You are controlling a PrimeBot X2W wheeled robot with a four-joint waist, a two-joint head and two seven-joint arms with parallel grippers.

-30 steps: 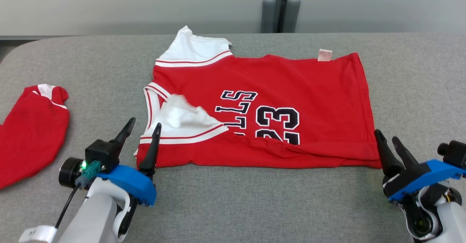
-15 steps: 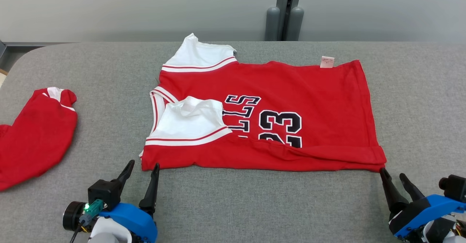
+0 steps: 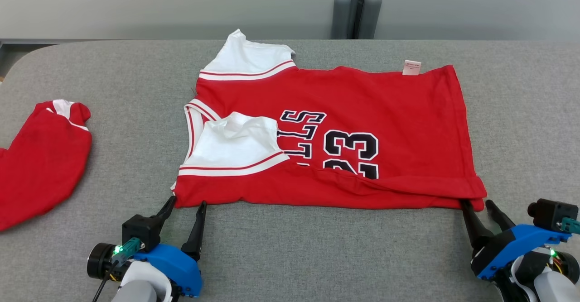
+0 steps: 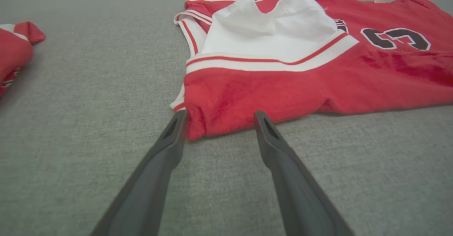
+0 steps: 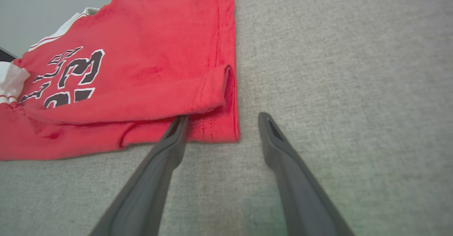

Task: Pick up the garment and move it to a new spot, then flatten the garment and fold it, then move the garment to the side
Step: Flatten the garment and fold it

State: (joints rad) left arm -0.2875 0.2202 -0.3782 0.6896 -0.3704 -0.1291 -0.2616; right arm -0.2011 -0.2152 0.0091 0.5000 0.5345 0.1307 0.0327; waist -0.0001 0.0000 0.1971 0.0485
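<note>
**A:** So, how should this fold be taken?

**B:** Start at the tips. Each gripper should slide low along the table (image 3: 290,256) and take one near corner of the jersey (image 3: 362,107). The near strip lies doubled over, so I'd want both layers in each grip. Then lift level and together, keeping the cloth taut between the two arms so the white panel (image 3: 235,146) doesn't bunch further.

**A:** And the grippers now?

**B:** The left gripper (image 3: 187,201) is spread wide and holds nothing, with the near-left corner lying just between its tips. The right gripper (image 3: 476,201) is spread too, and empty, straddling the near-right corner. Its left finger meets the hem, but I can't tell whether it presses on it.

**A:** Where's the jersey?

**B:** Mid-table, number up, collar to the left. A second red garment (image 3: 41,161) lies well apart at the left.
</note>
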